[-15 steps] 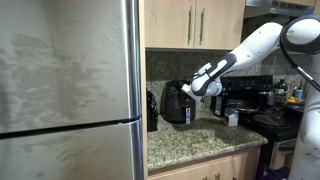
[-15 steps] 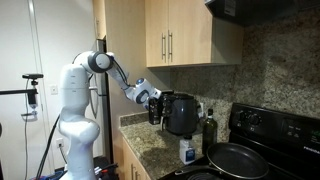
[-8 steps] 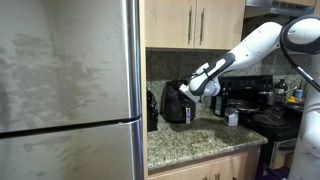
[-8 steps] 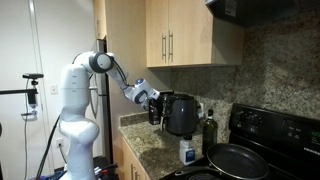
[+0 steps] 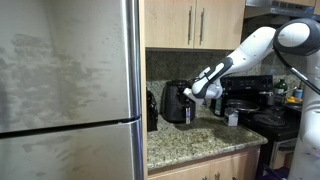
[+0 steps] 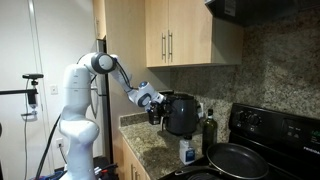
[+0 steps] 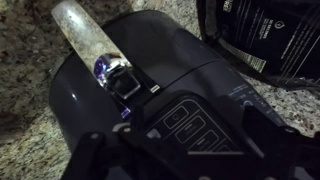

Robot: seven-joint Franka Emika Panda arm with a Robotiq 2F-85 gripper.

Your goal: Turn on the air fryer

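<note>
The black, rounded air fryer (image 5: pixel 177 103) stands on the granite counter below the wall cabinets and shows in both exterior views (image 6: pixel 182 114). My gripper (image 5: pixel 193 90) is right at its upper front, also seen from the side (image 6: pixel 155 104). The wrist view looks down on the fryer's glossy top (image 7: pixel 95 95) and its panel of outlined touch buttons (image 7: pixel 195 125). My gripper (image 7: pixel 178 132) hovers close over that panel. Its dark fingers sit apart at either side, with nothing between them. The view is dim, and I cannot tell whether a finger touches the panel.
A steel fridge (image 5: pixel 65 90) fills one side. A black stove (image 6: pixel 275 130) with a pan (image 6: pixel 235 160), a dark bottle (image 6: pixel 209 128) and a small white container (image 6: pixel 187 152) stand near the fryer. A black printed object (image 7: pixel 265 35) stands beside it.
The arm has shifted very slightly; the gripper stays at the air fryer's top front. Nothing else has moved.
</note>
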